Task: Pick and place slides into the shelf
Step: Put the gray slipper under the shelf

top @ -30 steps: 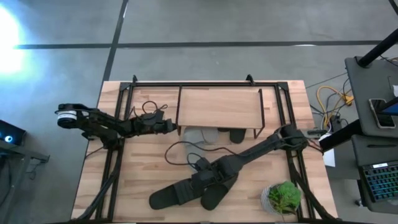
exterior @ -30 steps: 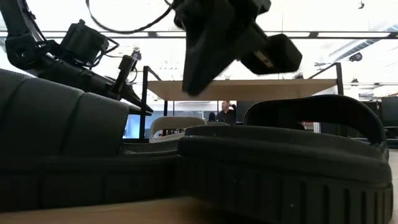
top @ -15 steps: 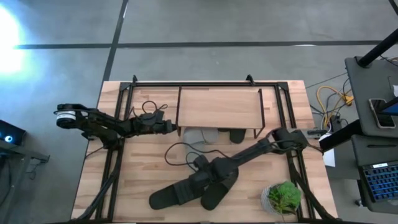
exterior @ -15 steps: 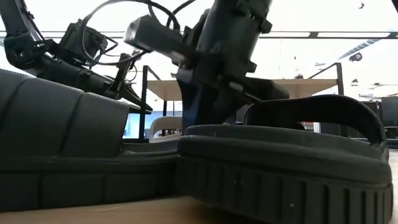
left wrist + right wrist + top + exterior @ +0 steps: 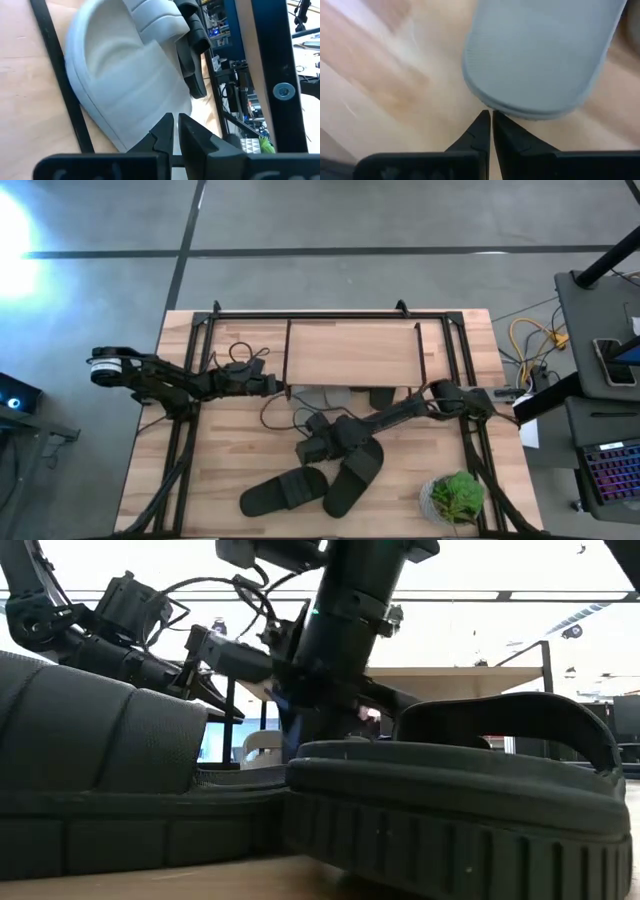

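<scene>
Two black slides [image 5: 310,484] lie at lower centre; a grey slide [image 5: 540,60] shows smooth sole. Right gripper [image 5: 490,122] is closed, empty.

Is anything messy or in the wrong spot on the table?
Two black slides lie crooked on the open tabletop, not under the shelf like the grey slides. Nothing looks spilled or broken.

High view: straight down over the whole table [image 5: 240,430]. Low view: tabletop level, close behind black slides [image 5: 460,810]. Wrist views: close on a grey slide [image 5: 540,55], which both share.
</scene>
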Controlling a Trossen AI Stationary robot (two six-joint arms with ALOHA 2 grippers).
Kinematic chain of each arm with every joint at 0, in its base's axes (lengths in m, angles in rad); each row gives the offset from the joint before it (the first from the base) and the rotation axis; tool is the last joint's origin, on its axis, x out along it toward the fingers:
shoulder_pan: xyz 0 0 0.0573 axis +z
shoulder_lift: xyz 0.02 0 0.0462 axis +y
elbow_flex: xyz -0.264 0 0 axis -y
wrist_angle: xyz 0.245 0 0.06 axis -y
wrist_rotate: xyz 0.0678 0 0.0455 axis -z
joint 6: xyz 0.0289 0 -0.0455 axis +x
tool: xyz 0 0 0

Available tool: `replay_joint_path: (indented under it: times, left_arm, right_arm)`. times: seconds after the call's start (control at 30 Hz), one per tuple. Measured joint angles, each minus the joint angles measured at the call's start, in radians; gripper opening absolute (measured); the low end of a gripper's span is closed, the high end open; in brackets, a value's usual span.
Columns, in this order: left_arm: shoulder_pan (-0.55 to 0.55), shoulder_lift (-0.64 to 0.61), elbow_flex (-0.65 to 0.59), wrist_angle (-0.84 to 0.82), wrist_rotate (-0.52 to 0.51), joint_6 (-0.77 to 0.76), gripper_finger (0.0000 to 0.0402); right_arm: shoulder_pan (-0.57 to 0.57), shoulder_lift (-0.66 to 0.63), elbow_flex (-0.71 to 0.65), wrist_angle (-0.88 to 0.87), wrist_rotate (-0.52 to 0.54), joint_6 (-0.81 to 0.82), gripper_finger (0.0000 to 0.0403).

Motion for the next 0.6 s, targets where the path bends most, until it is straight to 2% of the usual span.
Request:
replay_joint_path:
  times: [0.37, 0.6]
  left_arm:
    - [-0.019, -0.002, 0.000, 0.001, 0.029, 0.000, 0.0012]
    - [-0.041, -0.002, 0.000, 0.003, 0.030, -0.002, 0.0012]
  right_arm:
    - [-0.085, -0.005, 0.023, 0.058, 0.023, -0.110, 0.0013]
    - [-0.110, -0.004, 0.023, 0.169, 0.020, -0.182, 0.0013]
